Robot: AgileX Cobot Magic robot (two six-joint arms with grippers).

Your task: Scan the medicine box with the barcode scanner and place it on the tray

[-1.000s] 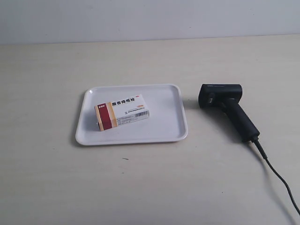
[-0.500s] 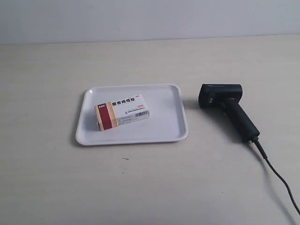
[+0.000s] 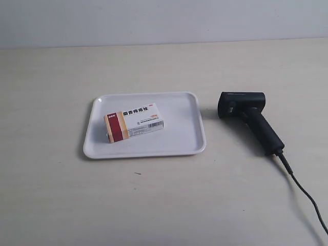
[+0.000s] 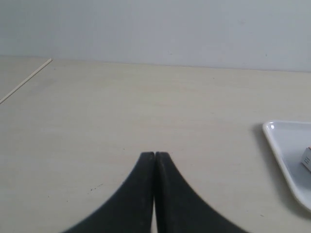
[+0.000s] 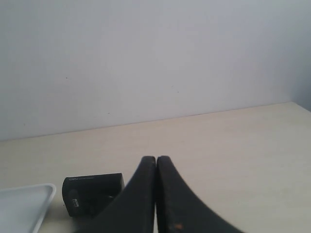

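Note:
The medicine box, white with a dark red and tan end, lies flat inside the white tray at the middle of the table. The black barcode scanner lies on its side to the tray's right, its cable trailing toward the lower right corner. No arm shows in the exterior view. My left gripper is shut and empty over bare tabletop, with the tray's corner and a sliver of the box off to one side. Shut and empty too, my right gripper is held well above the table, short of the scanner.
The table is pale wood with a light wall behind it. A table edge runs diagonally in the left wrist view. A corner of the tray shows in the right wrist view.

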